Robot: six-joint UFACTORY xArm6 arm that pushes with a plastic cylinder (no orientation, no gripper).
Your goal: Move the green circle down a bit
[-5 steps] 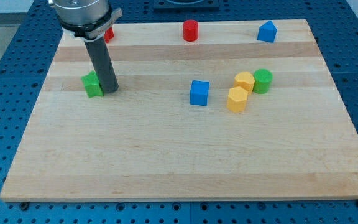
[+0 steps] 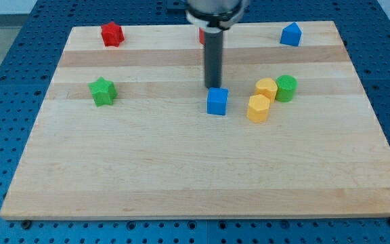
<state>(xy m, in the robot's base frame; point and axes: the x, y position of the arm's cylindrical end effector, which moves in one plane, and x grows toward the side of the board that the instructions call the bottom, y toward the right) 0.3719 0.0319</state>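
While counting: two green blocks, green circle [image 2: 286, 88] at view's right touching a yellow block [image 2: 267, 89], green star [image 2: 103, 91] left; two yellow, two blue, two red. No pincer; my tip [image 2: 213, 89] just behind blue cube [image 2: 217, 102].

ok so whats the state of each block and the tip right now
green cylinder block: upright, touching the yellow block on its left
two yellow blocks: upright, touching each other
blue cube block: flat on the wooden board
my tip: just behind the blue cube, down near the table
green star block: alone, left
red star block: top left
blue block: top right
red block: mostly hidden by the rod
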